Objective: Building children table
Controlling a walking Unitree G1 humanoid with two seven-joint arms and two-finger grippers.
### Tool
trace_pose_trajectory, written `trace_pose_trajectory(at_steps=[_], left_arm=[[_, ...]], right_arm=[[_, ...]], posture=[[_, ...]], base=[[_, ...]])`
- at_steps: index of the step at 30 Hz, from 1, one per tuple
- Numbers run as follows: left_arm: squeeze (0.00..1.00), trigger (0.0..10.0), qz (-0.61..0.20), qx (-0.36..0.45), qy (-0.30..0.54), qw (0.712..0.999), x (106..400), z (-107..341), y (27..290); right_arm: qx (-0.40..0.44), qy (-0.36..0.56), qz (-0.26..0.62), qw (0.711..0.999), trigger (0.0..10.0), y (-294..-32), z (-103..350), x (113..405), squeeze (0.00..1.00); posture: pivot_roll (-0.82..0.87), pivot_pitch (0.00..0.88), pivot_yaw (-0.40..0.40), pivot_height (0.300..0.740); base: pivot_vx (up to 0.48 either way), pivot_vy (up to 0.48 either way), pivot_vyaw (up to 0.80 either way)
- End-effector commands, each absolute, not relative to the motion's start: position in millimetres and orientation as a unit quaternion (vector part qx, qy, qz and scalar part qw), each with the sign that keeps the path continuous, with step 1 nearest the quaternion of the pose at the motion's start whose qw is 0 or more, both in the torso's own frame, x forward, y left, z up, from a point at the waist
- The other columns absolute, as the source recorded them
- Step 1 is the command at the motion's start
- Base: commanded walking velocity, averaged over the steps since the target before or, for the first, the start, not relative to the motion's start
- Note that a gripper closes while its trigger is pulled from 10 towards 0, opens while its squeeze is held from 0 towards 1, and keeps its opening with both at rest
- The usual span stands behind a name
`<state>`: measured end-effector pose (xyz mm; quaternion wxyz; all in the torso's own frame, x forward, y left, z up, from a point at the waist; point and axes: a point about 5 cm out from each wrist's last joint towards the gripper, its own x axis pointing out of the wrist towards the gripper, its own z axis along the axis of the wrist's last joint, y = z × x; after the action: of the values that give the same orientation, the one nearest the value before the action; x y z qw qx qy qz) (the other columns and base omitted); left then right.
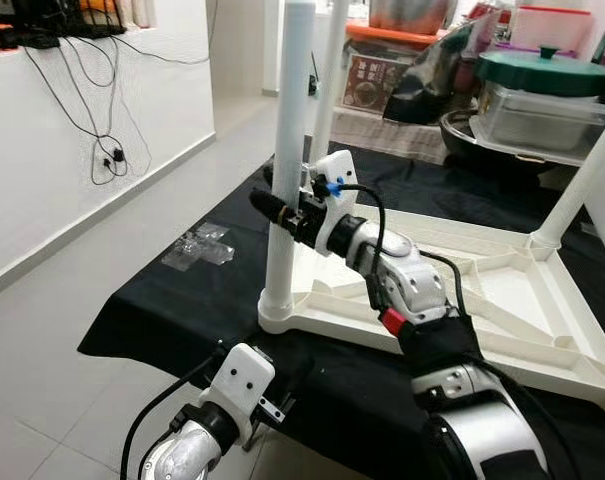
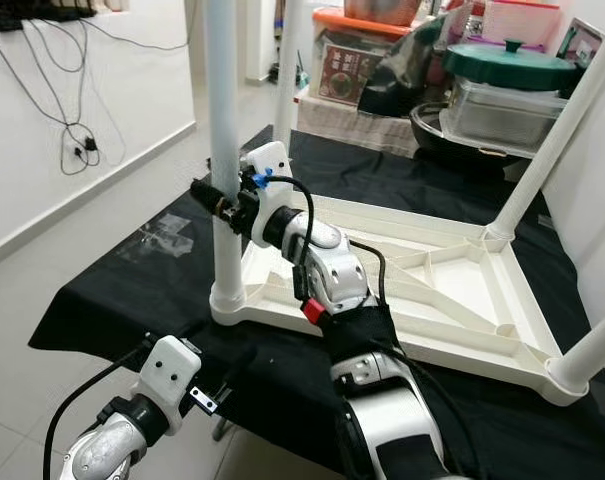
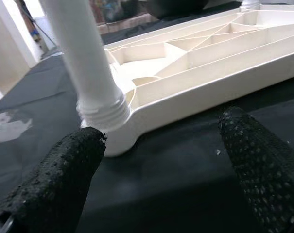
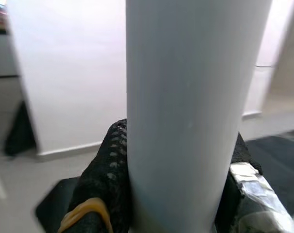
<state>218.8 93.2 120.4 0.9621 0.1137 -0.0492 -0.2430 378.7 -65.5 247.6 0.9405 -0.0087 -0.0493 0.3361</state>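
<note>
Gripping the near white leg (image 1: 285,170) partway up, the right gripper (image 1: 279,212) sits at centre frame in the left eye view, its black fingers (image 4: 104,177) pinching the tube from both sides; the right wrist view shows the leg wedged between them. That leg stands upright in the corner socket of the white tabletop (image 1: 502,290), which lies upside down, ribbed underside up, across the middle and right of the frame. The tabletop rests on a black cloth (image 1: 172,310) that covers the surface beneath it.

A second leg (image 1: 330,75) rises just behind the first, at upper centre. A third leg (image 1: 587,185) slants up from the far right corner of the tabletop, and in the right eye view a fourth (image 2: 594,350) leans out of the near right corner.

The left gripper (image 3: 161,170) hangs low at the bottom left of the frame, above the cloth and just short of the tabletop's near corner, its fingers spread wide with nothing between them.

Strips of clear tape lie on the cloth at left centre. Storage tubs and a green lid (image 1: 545,72) crowd the upper right, and cables (image 1: 102,140) hang down the white wall at upper left.
</note>
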Motion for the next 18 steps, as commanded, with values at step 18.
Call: trace_pose_trajectory(at_steps=[18], left_arm=[[0.00, 10.0, -0.244, 0.114, -0.047, 0.962, 217.5, 119.7, 91.5]], right_arm=[[0.054, 0.006, -0.151, 0.987, 0.0, -126.9, 215.9, 376.1, 0.00]], posture=[[0.07, 0.027, -0.101, 0.740]], base=[[0.000, 0.000, 0.00]])
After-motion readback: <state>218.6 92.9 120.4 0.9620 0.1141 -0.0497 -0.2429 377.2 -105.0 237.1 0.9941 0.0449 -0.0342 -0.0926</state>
